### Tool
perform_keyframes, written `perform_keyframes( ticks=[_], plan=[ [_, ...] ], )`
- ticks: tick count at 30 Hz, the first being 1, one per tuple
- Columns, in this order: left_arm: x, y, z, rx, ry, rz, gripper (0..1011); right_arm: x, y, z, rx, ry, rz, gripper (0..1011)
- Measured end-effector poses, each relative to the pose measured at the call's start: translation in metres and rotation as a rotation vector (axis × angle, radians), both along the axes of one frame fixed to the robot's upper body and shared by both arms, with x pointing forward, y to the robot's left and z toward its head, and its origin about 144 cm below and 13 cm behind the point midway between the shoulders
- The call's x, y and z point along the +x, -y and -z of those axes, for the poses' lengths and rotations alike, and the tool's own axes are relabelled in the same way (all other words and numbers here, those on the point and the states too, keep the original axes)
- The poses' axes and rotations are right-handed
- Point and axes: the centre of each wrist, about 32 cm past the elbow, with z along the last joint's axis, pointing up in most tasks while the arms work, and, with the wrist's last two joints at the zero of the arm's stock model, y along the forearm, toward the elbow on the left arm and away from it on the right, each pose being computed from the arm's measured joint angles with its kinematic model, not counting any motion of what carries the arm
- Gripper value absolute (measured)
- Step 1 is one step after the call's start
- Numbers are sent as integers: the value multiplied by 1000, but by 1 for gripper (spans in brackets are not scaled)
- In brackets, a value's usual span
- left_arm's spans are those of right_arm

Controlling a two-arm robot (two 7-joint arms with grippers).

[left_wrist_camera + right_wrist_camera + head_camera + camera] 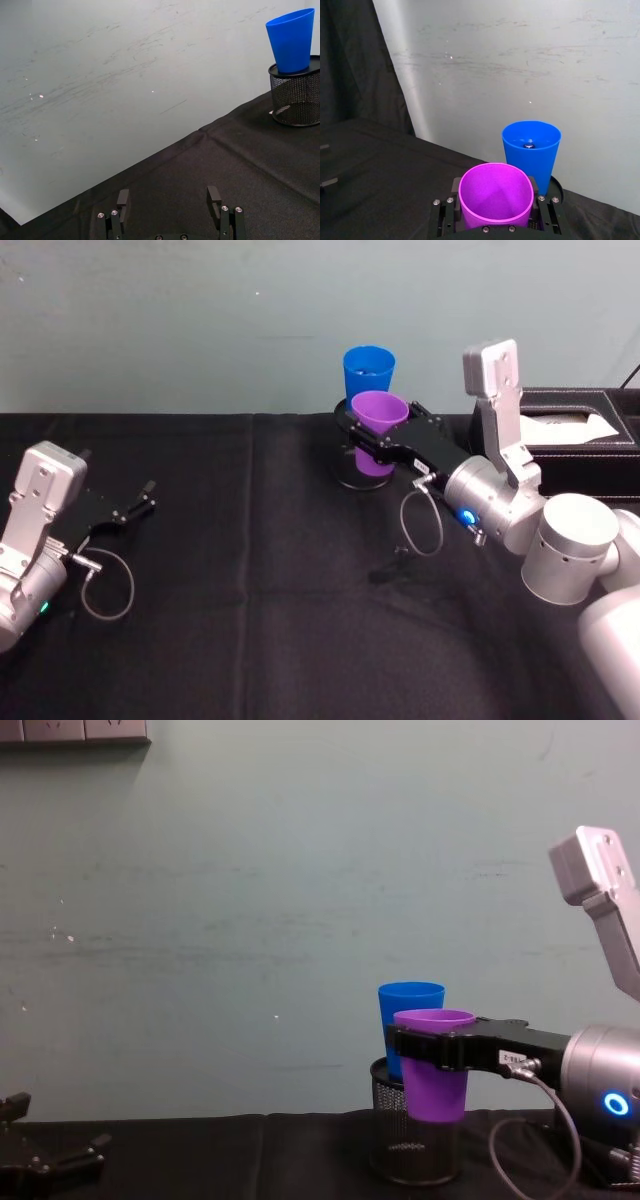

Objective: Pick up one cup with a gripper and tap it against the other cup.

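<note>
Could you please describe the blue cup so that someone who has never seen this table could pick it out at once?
On the black-draped table, go to the far edge by the pale wall, where a black mesh holder stands. The blue cup stands on top of that holder. Unlike the purple cup held just before it by the right gripper, it is bright blue and sits ungripped.

The right arm (505, 502) reaches forward and to the left over the far middle of the table (250, 590). Its wrist is level and its tool (378, 443) is clamped across the purple cup (379, 408), holding it upright in the air. The left arm (35, 530) rests low at the left side, its tool (142, 498) pointing forward with fingers spread, gripping nothing.
</note>
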Motion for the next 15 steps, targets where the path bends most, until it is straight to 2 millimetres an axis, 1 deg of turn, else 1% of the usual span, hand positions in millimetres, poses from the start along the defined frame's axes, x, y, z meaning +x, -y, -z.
perform_keyframes(
  ticks=[15],
  plan=[
    [0, 0, 0, 0, 0, 0, 1000, 20, -4, -3, -1, -16, 9, 746]
  ],
)
